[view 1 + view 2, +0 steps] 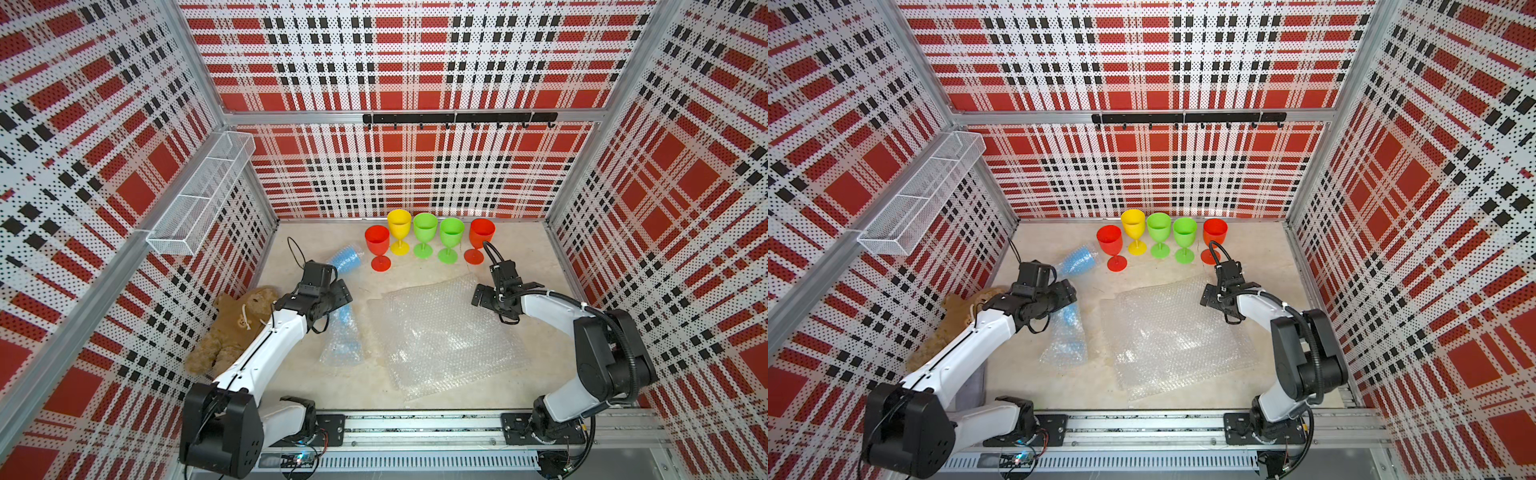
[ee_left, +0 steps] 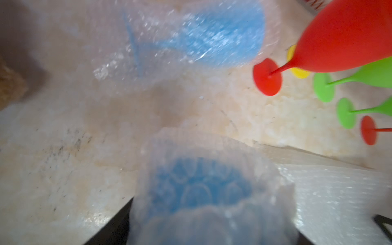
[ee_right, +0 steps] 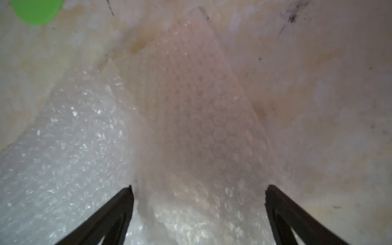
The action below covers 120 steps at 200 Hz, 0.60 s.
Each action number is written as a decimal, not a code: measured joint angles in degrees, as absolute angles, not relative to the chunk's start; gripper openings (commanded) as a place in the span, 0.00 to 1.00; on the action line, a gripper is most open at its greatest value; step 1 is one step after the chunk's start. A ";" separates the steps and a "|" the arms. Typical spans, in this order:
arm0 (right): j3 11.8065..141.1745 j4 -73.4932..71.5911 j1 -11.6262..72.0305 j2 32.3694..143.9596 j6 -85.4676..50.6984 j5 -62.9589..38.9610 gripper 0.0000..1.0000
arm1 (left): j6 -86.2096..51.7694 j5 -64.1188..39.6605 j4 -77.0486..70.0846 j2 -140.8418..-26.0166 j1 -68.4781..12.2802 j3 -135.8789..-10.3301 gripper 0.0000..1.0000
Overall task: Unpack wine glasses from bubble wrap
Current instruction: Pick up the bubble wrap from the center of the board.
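Observation:
Five bare wine glasses stand in a row at the back: red [image 1: 377,245], yellow [image 1: 399,226], two green [image 1: 424,228] and red [image 1: 481,235]. A blue wine glass rolled in bubble wrap [image 1: 347,258] lies left of them. A second wrapped blue wine glass [image 1: 343,332] lies nearer the front. My left gripper [image 1: 341,296] is at its far end. In the left wrist view this wrapped glass [image 2: 201,184] fills the gap between the fingers of that gripper [image 2: 214,214]. My right gripper [image 1: 482,296] hangs open over the far right corner of the flat bubble wrap sheets [image 1: 440,332], nothing between its fingers [image 3: 118,210].
A brown teddy bear [image 1: 232,328] lies by the left wall under my left arm. A white wire basket [image 1: 199,199] hangs on the left wall, and a black hook rail [image 1: 457,118] on the back wall. Patterned walls close in three sides.

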<state>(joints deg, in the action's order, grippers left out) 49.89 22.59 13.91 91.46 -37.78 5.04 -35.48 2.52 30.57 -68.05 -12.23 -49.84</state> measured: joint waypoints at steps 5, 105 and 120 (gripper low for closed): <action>49.87 22.96 13.91 91.70 -38.04 5.10 1.00 | -35.57 1.98 30.57 -67.66 -12.51 -50.68 0.77; 39.16 21.47 18.02 79.96 -46.26 -7.11 1.00 | -38.81 -2.13 28.84 -75.16 -31.11 -63.18 0.79; 40.34 23.81 18.35 79.79 -45.93 -6.28 1.00 | -39.53 -2.11 28.45 -77.80 -33.61 -63.18 0.80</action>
